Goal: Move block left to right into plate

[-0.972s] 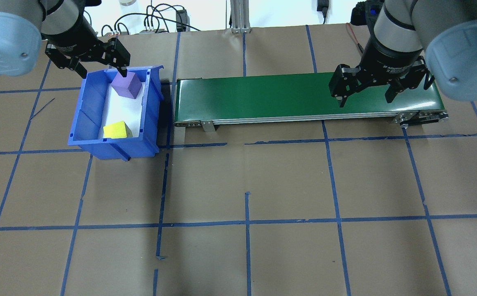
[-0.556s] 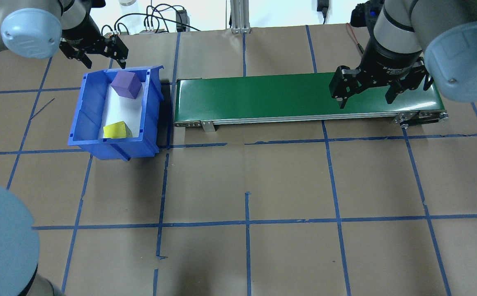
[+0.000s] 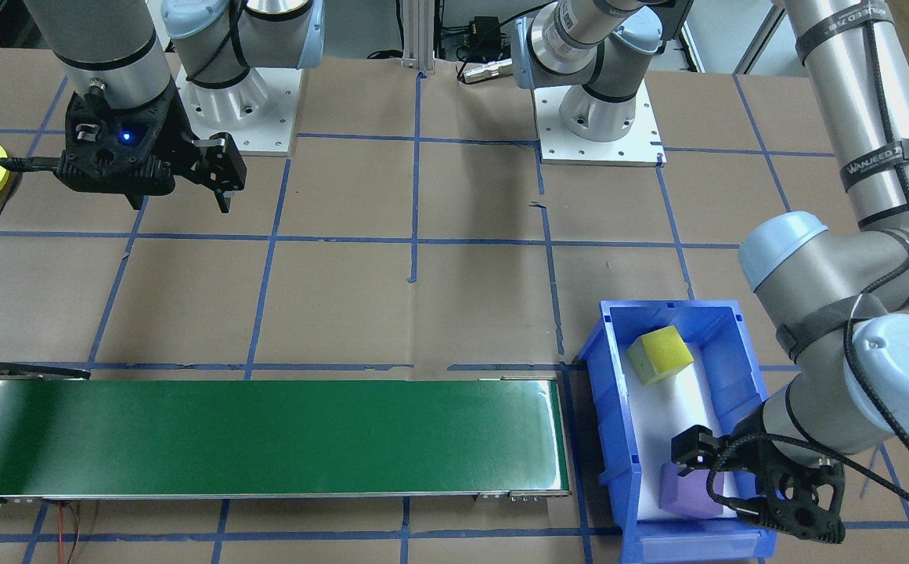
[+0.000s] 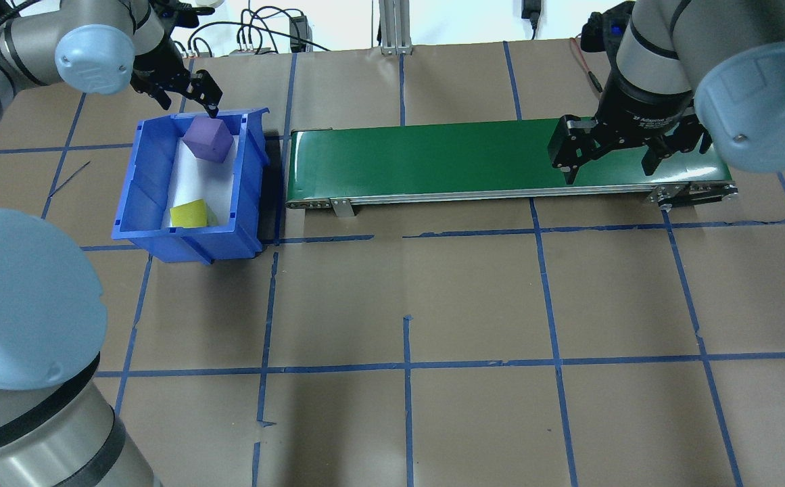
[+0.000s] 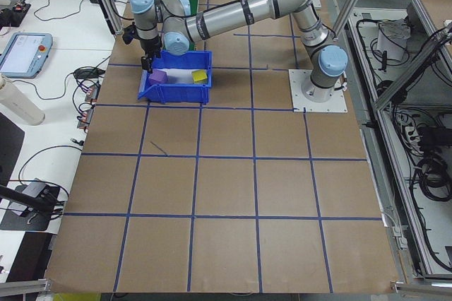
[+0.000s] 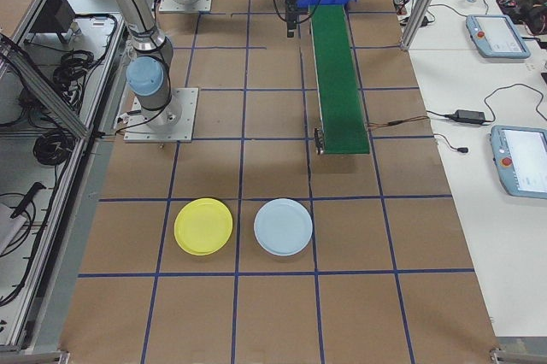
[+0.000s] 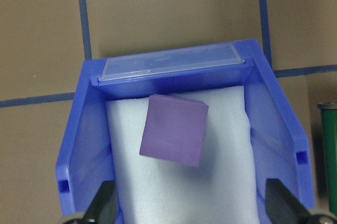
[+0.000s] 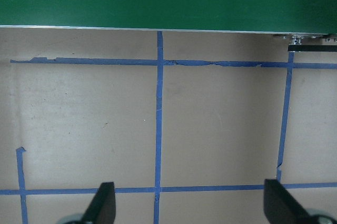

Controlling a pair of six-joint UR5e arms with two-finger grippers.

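The left end effector point(image 4: 193, 95), fingers spread wide and empty, hangs above the blue plastic bin point(image 4: 136, 177), where the purple foam cube point(image 4: 208, 140) sits skewed at the far end, nearest this arm.

Left end effector point(image 4: 186, 98) was stretched far forward, fingers point(image 7: 103, 203) spread wide, nothing between them. Right end effector point(image 4: 610, 154) hung pointing down, fingers point(image 8: 102, 203) likewise apart and empty.
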